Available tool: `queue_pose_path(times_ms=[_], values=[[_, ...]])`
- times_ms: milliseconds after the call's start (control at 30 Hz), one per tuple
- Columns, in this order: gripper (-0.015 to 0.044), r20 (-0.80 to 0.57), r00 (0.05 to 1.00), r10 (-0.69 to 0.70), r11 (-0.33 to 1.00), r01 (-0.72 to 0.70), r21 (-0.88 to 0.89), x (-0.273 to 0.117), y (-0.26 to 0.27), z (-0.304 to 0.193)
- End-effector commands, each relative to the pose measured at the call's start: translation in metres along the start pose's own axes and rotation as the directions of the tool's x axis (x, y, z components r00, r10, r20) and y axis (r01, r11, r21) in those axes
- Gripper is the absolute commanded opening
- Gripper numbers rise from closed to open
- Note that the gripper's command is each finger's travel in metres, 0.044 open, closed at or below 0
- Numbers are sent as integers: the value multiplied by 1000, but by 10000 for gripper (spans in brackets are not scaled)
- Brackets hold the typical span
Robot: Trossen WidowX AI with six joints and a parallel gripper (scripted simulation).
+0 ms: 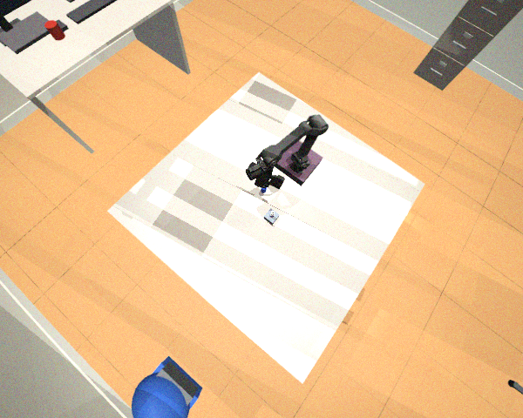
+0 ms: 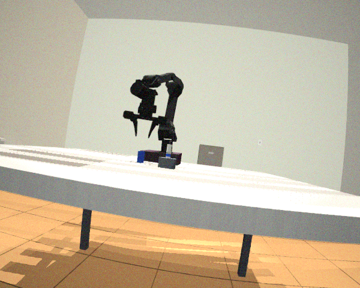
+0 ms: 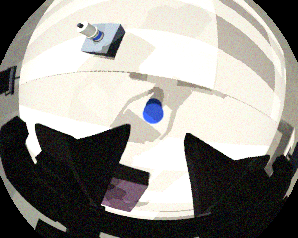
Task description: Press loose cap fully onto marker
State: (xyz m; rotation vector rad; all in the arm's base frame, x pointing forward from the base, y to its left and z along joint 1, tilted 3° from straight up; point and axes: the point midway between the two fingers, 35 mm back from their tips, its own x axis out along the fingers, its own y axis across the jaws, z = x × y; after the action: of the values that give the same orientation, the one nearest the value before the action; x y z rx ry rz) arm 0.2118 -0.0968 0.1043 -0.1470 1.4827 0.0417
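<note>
gripper (image 2: 141,134) parted, nothing held, poised above blue cap (image 3: 153,111) | risk: cap tipped by an off-centre descent | marker (image 3: 87,28) untouched in holder (image 3: 104,39)

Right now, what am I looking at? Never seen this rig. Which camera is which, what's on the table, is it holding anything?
It is one jointed arm bolted to a dark base plate on a white table. One picture looks down from high above, one looks from low beside the table, and the round one comes from a camera on the arm's wrist, looking down past its fingers.

On the table stand a small blue cap and, a little apart from it, a grey holder block with a marker upright in it.

The gripper, a two-finger claw, hangs open above the cap, fingers pointing down. It holds nothing, and the cap is not yet on the marker.
</note>
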Motion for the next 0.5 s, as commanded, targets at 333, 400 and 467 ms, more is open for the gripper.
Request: queue_pose_path(times_ms=[333, 400, 467], values=[[252, -20, 1000, 17, 1000, -17, -3, 44, 5, -2], [252, -20, 1000, 17, 1000, -17, -3, 46, 5, -2], [252, -20, 1000, 17, 1000, -17, -3, 50, 4, -2]])
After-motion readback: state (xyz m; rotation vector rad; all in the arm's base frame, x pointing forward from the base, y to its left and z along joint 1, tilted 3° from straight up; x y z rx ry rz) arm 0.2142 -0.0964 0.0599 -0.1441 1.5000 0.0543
